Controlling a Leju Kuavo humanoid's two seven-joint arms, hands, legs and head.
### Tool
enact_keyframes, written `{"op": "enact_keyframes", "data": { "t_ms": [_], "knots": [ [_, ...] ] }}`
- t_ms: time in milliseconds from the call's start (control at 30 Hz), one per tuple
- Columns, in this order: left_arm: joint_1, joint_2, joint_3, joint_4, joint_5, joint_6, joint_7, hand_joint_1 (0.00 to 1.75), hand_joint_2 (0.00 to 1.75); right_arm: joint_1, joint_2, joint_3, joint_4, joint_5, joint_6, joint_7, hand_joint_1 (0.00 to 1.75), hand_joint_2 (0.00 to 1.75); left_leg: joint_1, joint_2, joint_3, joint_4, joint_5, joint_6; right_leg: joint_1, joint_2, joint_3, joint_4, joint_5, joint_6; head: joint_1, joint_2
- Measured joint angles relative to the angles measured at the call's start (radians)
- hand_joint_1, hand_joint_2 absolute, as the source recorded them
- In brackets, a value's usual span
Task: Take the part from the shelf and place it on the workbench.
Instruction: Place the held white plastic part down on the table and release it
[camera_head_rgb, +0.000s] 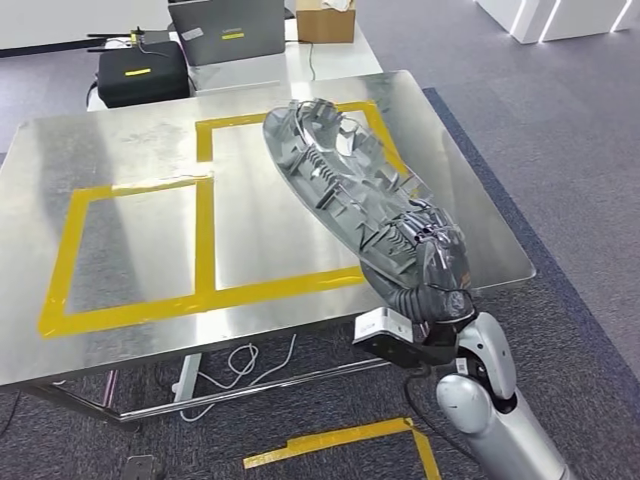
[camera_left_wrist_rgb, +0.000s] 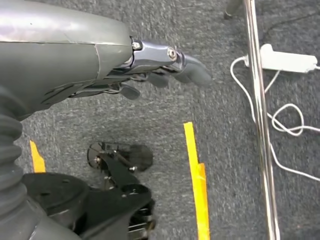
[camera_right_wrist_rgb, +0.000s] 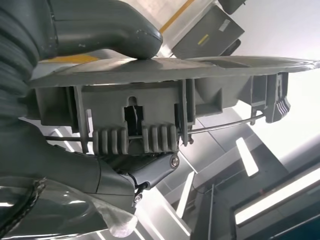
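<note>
Right hand (camera_head_rgb: 432, 268) is seen clamped on the near end of the part (camera_head_rgb: 332, 165), a round grey moulded plastic piece, ribbed side up, held over the workbench (camera_head_rgb: 136, 150) above the right-hand yellow-taped rectangle (camera_head_rgb: 205, 215); contact with the metal top cannot be judged. From the right wrist camera, the thumb (camera_right_wrist_rgb: 113, 30) is pressed on one face of the part (camera_right_wrist_rgb: 158, 95) and fingers (camera_right_wrist_rgb: 151, 170) on the other. Left hand (camera_left_wrist_rgb: 166, 62) is observed hanging over carpet, fingers extended and slightly apart, nothing held. Behind the bench, a grey laptop (camera_head_rgb: 226, 30), a black case (camera_head_rgb: 142, 70) and a cardboard box (camera_head_rgb: 326, 20) are noted.
</note>
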Motion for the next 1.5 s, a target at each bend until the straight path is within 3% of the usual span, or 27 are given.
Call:
{"op": "enact_keyframes", "data": {
  "t_ms": [100, 167, 300, 333, 367, 433, 500, 567, 633, 700, 800, 833, 867, 933, 1000, 1067, 1300, 1500],
  "knots": [
    [0.000, 0.000, 0.003, 0.001, 0.001, -0.001, -0.003, 0.00, 1.75, 0.002, 0.000, 0.003, 0.001, 0.009, -0.003, 0.002, 1.75, 1.75, 0.000, -0.002, 0.019, -0.032, -0.021, 0.017, -0.001, -0.002, 0.005, -0.002, 0.001, 0.021, 0.002, 0.000],
    [-0.001, -0.001, 0.005, 0.002, 0.001, -0.002, -0.007, 0.00, 1.75, 0.002, 0.000, 0.009, 0.002, 0.012, -0.003, 0.004, 1.75, 1.75, 0.004, -0.004, 0.038, -0.045, -0.026, 0.029, -0.001, -0.003, -0.017, 0.043, -0.015, 0.030, 0.005, 0.000],
    [-0.005, -0.001, 0.006, 0.009, -0.007, -0.004, -0.012, 0.00, 1.75, 0.001, 0.000, 0.019, 0.007, 0.021, -0.003, 0.006, 1.75, 1.75, 0.002, -0.005, 0.066, -0.048, -0.050, 0.041, -0.001, -0.003, -0.171, 0.257, -0.076, 0.037, 0.006, 0.000],
    [-0.005, -0.001, 0.007, 0.012, -0.009, -0.004, -0.013, 0.00, 1.75, 0.002, 0.000, 0.019, 0.009, 0.021, -0.002, 0.007, 1.75, 1.75, 0.002, -0.006, 0.076, -0.048, -0.059, 0.041, -0.001, -0.003, -0.193, 0.264, -0.066, 0.036, 0.007, 0.000],
    [-0.006, -0.001, 0.007, 0.015, -0.012, -0.004, -0.014, 0.00, 1.75, 0.002, -0.001, 0.019, 0.011, 0.021, -0.001, 0.009, 1.75, 1.75, 0.001, -0.007, 0.089, -0.048, -0.068, 0.039, -0.001, -0.004, -0.197, 0.236, -0.035, 0.033, 0.007, 0.000],
    [-0.008, -0.001, 0.008, 0.021, -0.015, -0.004, -0.015, 0.00, 1.75, 0.003, -0.001, 0.020, 0.015, 0.022, 0.001, 0.009, 1.75, 1.75, 0.000, -0.008, 0.118, -0.048, -0.089, 0.035, 0.002, -0.004, -0.172, 0.119, 0.061, 0.025, 0.006, 0.000],
    [-0.012, -0.001, 0.008, 0.030, -0.016, -0.002, -0.018, 0.00, 1.75, 0.001, -0.002, 0.020, 0.018, 0.024, 0.006, 0.008, 1.75, 1.75, -0.001, -0.008, 0.133, -0.048, -0.106, 0.025, 0.008, -0.007, -0.149, 0.035, 0.104, 0.014, 0.006, 0.000],
    [-0.017, 0.001, 0.008, 0.039, -0.018, 0.001, -0.023, 0.00, 1.75, -0.002, -0.004, 0.021, 0.020, 0.029, 0.015, 0.008, 1.75, 1.75, -0.002, -0.006, 0.139, -0.046, -0.111, 0.012, 0.012, -0.008, -0.137, 0.019, 0.098, -0.001, 0.006, 0.000],
    [-0.022, 0.003, 0.008, 0.045, -0.020, 0.005, -0.031, 0.00, 1.75, -0.002, -0.006, 0.021, 0.023, 0.034, 0.025, 0.009, 1.75, 1.75, -0.003, -0.004, 0.135, -0.021, -0.110, 0.001, 0.006, -0.007, -0.116, 0.010, 0.101, -0.013, 0.005, 0.000],
    [-0.029, 0.006, 0.008, 0.052, -0.022, 0.007, -0.035, 0.00, 1.75, -0.004, -0.006, 0.023, 0.027, 0.040, 0.036, 0.008, 1.75, 1.75, -0.001, -0.003, 0.091, 0.064, -0.126, -0.010, 0.000, -0.008, -0.096, 0.000, 0.095, -0.020, 0.002, 0.000],
    [-0.039, 0.009, 0.007, 0.065, -0.023, 0.010, -0.036, 0.00, 1.75, -0.013, -0.010, 0.033, 0.037, 0.059, 0.086, 0.012, 1.75, 1.75, 0.007, -0.003, -0.012, 0.209, -0.191, -0.022, -0.001, -0.006, -0.078, -0.001, 0.078, -0.024, 0.000, 0.000],
    [-0.041, 0.010, 0.006, 0.070, -0.025, 0.011, -0.037, 0.00, 1.75, -0.020, -0.014, 0.040, 0.044, 0.068, 0.115, 0.015, 1.75, 1.75, 0.008, -0.002, -0.030, 0.217, -0.188, -0.024, -0.001, -0.005, -0.071, -0.001, 0.072, -0.024, 0.000, 0.000],
    [-0.045, 0.011, 0.004, 0.075, -0.029, 0.012, -0.037, 0.00, 1.75, -0.030, -0.019, 0.050, 0.053, 0.077, 0.144, 0.018, 1.75, 1.75, 0.008, -0.002, -0.034, 0.193, -0.161, -0.024, -0.001, -0.003, -0.063, -0.001, 0.067, -0.023, 0.000, 0.000],
    [-0.054, 0.014, -0.001, 0.085, -0.034, 0.014, -0.038, 0.00, 1.75, -0.056, -0.028, 0.078, 0.080, 0.091, 0.195, 0.021, 1.75, 1.75, 0.008, -0.002, -0.009, 0.079, -0.061, -0.020, -0.001, -0.001, -0.046, -0.002, 0.055, -0.020, 0.000, 0.000],
    [-0.067, 0.016, -0.006, 0.097, -0.037, 0.014, -0.039, 0.00, 1.75, -0.080, -0.035, 0.104, 0.111, 0.099, 0.223, 0.021, 1.75, 1.75, 0.003, 0.000, 0.010, -0.012, -0.011, -0.010, 0.001, -0.002, -0.039, -0.002, 0.048, -0.013, 0.000, 0.000],
    [-0.076, 0.017, -0.013, 0.107, -0.041, 0.013, -0.047, 0.00, 1.75, -0.108, -0.040, 0.128, 0.140, 0.108, 0.243, 0.022, 1.75, 1.75, -0.001, 0.001, 0.009, -0.035, -0.007, -0.004, 0.003, -0.003, -0.042, -0.001, 0.045, -0.006, 0.002, 0.000],
    [-0.104, 0.022, -0.060, 0.147, -0.045, -0.004, -0.067, 0.00, 1.75, -0.263, -0.045, 0.224, 0.288, 0.125, 0.310, 0.028, 1.75, 1.75, -0.003, -0.003, 0.007, -0.039, 0.003, 0.000, 0.003, -0.007, -0.039, -0.011, 0.046, -0.007, 0.004, 0.000],
    [-0.124, 0.035, -0.099, 0.195, -0.032, -0.012, -0.071, 0.00, 1.75, -0.378, -0.028, 0.310, 0.418, 0.142, 0.345, 0.024, 1.75, 1.75, -0.005, -0.003, 0.006, -0.039, 0.004, 0.009, 0.001, -0.008, -0.038, -0.016, 0.050, 0.007, 0.004, 0.000]
  ]
}}
